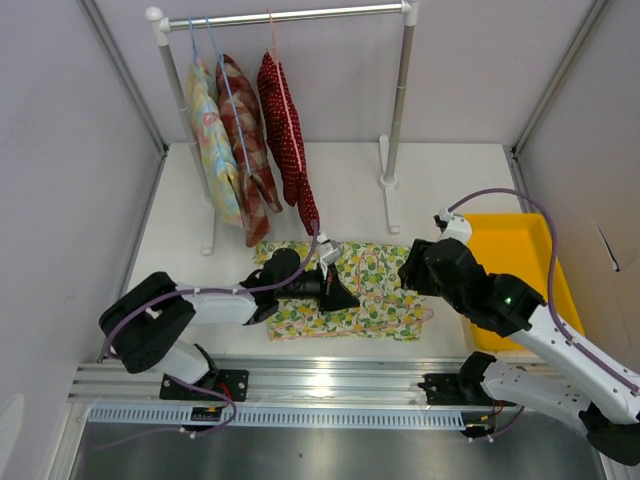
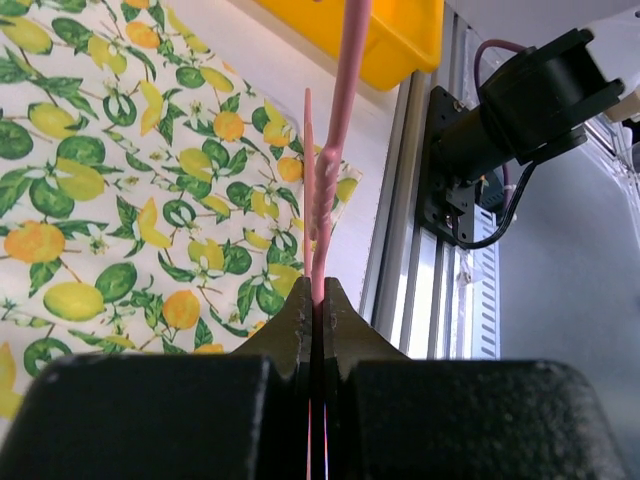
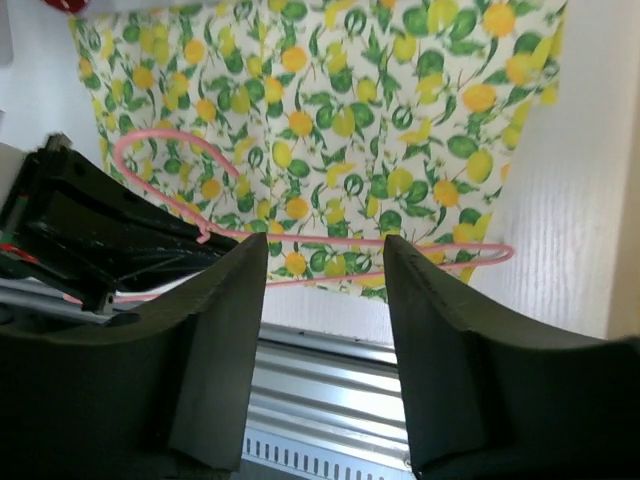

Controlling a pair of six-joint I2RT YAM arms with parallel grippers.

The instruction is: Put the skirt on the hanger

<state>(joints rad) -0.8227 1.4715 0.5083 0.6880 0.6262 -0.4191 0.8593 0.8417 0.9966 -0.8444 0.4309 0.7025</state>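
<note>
The skirt (image 1: 375,290), white with lemons and green leaves, lies spread flat on the table near its front edge. My left gripper (image 1: 338,292) hangs over the skirt's left half, shut on the pink wire hanger (image 2: 322,215) near its twisted neck. In the right wrist view the hanger (image 3: 330,241) lies across the skirt's (image 3: 340,110) near hem, its hook curving left and its far corner past the cloth's edge. My right gripper (image 3: 325,248) hovers open above the skirt's right side with nothing between its fingers.
A clothes rack (image 1: 285,15) at the back carries a pastel floral garment (image 1: 212,140), a red patterned one (image 1: 245,130) and a red dotted one (image 1: 285,125) that hangs down to the skirt's far edge. A yellow bin (image 1: 515,255) stands at right. A metal rail (image 1: 330,375) lines the near edge.
</note>
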